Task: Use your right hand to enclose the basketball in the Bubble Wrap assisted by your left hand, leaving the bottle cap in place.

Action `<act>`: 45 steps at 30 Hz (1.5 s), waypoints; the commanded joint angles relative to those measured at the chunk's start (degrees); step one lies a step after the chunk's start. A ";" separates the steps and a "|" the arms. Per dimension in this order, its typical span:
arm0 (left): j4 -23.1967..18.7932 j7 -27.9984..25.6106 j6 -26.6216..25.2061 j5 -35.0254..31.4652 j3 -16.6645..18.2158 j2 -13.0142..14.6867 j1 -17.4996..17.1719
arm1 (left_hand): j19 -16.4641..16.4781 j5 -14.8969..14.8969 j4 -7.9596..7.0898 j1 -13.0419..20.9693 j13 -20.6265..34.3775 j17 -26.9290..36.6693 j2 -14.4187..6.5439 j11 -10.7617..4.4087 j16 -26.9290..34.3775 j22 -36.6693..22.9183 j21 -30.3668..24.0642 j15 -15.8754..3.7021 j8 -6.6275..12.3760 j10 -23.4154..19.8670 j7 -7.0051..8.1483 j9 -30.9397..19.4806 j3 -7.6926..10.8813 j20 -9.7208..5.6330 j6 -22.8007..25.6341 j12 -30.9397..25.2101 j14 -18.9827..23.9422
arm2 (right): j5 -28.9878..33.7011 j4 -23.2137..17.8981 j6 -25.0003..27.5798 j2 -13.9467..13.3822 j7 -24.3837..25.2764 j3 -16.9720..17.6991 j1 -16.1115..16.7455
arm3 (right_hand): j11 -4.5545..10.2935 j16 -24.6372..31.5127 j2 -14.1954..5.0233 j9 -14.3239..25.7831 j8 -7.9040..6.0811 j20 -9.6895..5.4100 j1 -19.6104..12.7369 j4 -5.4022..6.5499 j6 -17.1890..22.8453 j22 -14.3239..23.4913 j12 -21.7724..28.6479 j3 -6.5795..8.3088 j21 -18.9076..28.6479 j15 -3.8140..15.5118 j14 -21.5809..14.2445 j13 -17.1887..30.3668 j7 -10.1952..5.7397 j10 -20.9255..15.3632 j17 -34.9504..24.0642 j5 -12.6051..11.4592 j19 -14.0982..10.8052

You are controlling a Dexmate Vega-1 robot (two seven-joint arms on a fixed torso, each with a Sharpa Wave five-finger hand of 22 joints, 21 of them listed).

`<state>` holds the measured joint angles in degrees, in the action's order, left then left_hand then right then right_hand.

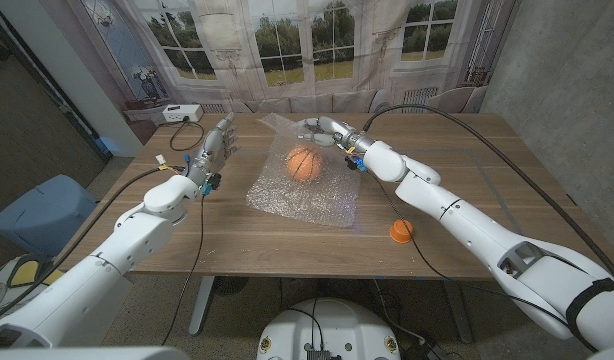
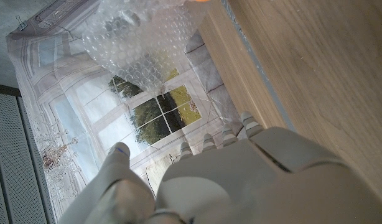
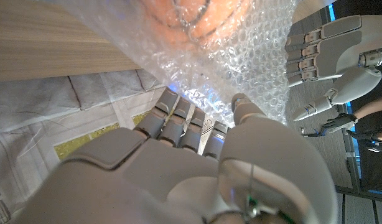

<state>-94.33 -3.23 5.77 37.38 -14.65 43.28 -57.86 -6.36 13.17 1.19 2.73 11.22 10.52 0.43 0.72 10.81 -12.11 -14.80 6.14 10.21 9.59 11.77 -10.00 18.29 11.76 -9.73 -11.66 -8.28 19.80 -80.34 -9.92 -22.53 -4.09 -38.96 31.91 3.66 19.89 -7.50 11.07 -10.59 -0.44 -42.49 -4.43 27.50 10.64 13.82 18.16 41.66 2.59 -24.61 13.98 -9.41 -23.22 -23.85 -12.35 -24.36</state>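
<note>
- The ball (image 1: 304,163) is sitting on the wrap (image 1: 302,190), toward the far middle of the surface (image 1: 467,190); in the right wrist view the ball (image 3: 191,22) is showing orange through the wrap (image 3: 241,56).
- The wrap is lying spread from the middle of the surface toward its far edge, and its far corner is lifting up off the wood just behind the ball.
- The right hand (image 1: 327,130) is reaching in over the far side of the ball and is pinching that raised far corner of the wrap; in the right wrist view the right hand (image 3: 191,155) is curling its fingers (image 3: 178,115) against the sheet.
- The left hand (image 1: 215,150) is hovering left of the wrap, well apart from the ball, its fingers held straight and a little apart, holding nothing (whether it is touching the wood I cannot tell).
- In the left wrist view the left hand (image 2: 241,174) is pointing past the far edge of the surface, with the raised wrap (image 2: 141,43) ahead of it.
- The cap (image 1: 401,231) is lying on the near right part of the surface, well apart from the wrap and right beside the right forearm.
</note>
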 commanded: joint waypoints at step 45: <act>5.08 3.19 2.76 1.41 -0.76 -1.32 1.48 | 0.20 0.69 -0.39 -0.38 0.02 0.22 -0.24 0.07 0.24 -0.16 0.14 0.29 0.17 2.50 0.58 -0.12 -0.62 0.39 -6.27 -0.25 -0.20 | 10.97 -3.26 8.99 0.55 -9.03 -8.86 -6.40 | -2.33 -9.05 9.19 -0.14 0.78 12.72 14.97 6.79 -31.32 -0.39 -3.73 -14.47 -21.80 -7.14 31.45 -1.86 -0.77 31.02 6.97 -1.80 26.28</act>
<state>-90.16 -0.49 7.98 38.69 -15.27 42.15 -56.88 -6.36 13.66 0.71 2.74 11.22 10.52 0.42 0.72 10.81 -12.11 -14.80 6.14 10.21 9.59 11.98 -10.00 17.82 11.76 -9.95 -11.66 -8.28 23.31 -77.79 -8.81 -19.61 -7.71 -45.30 26.81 1.26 10.79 1.34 10.92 -9.94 12.11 -27.07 2.51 -2.25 10.02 10.14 4.09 20.20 -4.40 5.89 11.97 -9.59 6.09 -17.01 -13.68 1.37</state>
